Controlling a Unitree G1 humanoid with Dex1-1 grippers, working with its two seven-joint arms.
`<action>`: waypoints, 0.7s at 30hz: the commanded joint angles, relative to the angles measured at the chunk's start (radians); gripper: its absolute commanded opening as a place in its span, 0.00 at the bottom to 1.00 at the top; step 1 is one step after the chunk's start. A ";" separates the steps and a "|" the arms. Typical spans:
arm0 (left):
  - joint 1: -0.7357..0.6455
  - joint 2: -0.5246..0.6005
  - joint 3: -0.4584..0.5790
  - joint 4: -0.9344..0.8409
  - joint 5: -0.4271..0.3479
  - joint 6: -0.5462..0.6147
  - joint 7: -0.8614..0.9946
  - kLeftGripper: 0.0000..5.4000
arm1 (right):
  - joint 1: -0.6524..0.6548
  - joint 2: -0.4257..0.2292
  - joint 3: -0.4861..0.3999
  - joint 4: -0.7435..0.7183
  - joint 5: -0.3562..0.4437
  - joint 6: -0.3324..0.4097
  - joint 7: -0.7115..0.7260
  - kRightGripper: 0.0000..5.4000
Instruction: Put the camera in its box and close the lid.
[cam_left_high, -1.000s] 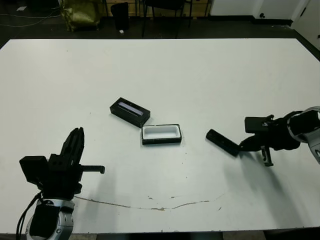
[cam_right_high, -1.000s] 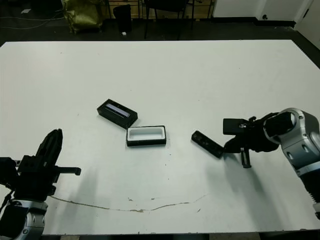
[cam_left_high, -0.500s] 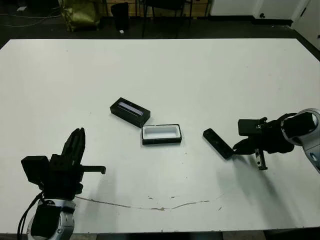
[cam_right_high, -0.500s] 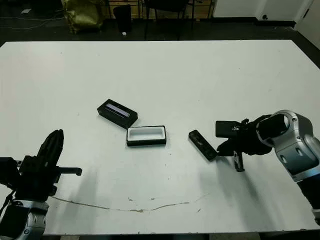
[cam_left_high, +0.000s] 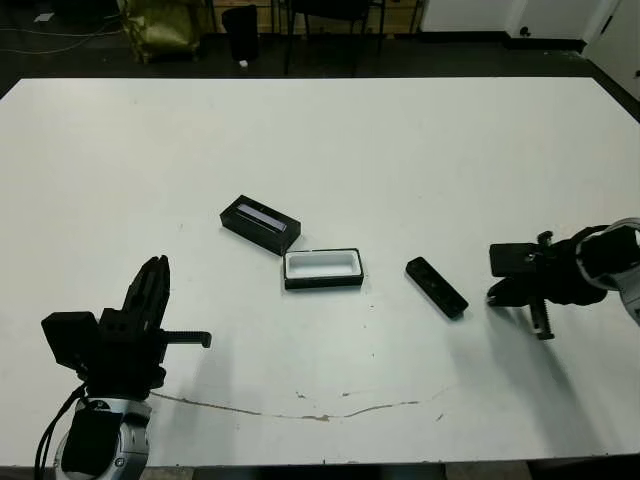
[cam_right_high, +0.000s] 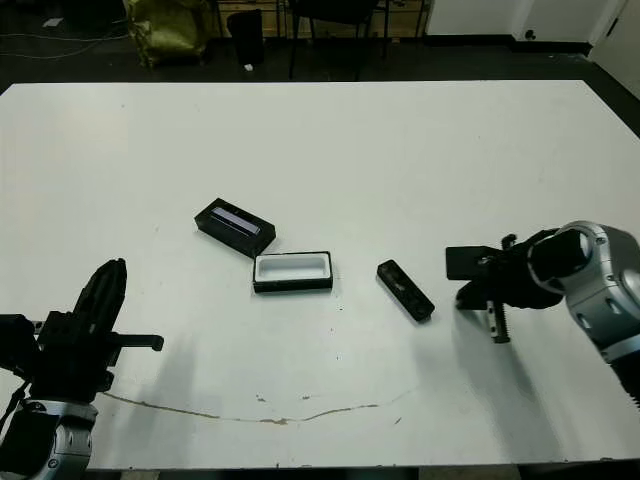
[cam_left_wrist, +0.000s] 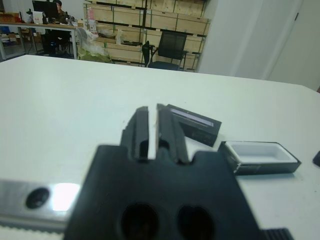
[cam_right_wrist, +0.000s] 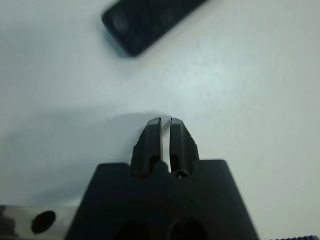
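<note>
While the camera (cam_left_high: 437, 287) lies flat, the right gripper (cam_left_high: 497, 293) hovers beside it.

A broad white table (cam_left_high: 330, 150) fills most of the scene, its near part marked by a thin brownish crack or stain line (cam_left_high: 300, 410). Beyond the far edge lies a dark floor (cam_left_high: 70, 60) with a yellow-olive bag (cam_left_high: 160, 25), a black bin (cam_left_high: 240, 30) and chair legs. The left wrist view shows a black office chair (cam_left_wrist: 170, 47), shelves of cardboard boxes (cam_left_wrist: 150, 22), a white wall (cam_left_wrist: 250, 35), and a person at a far desk (cam_left_wrist: 57, 7).
</note>
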 joint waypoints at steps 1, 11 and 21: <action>0.011 0.006 0.004 0.019 0.007 0.001 -0.002 0.00 | -0.015 -0.028 0.030 0.049 -0.071 -0.062 -0.027 0.00; 0.030 0.000 -0.005 0.014 0.016 -0.010 -0.002 0.00 | 0.191 0.128 -0.496 -0.183 0.442 0.078 -0.258 0.00; 0.034 0.004 0.000 0.027 0.011 -0.020 -0.011 0.00 | 0.521 0.316 -0.680 -0.640 0.804 0.382 -0.575 0.02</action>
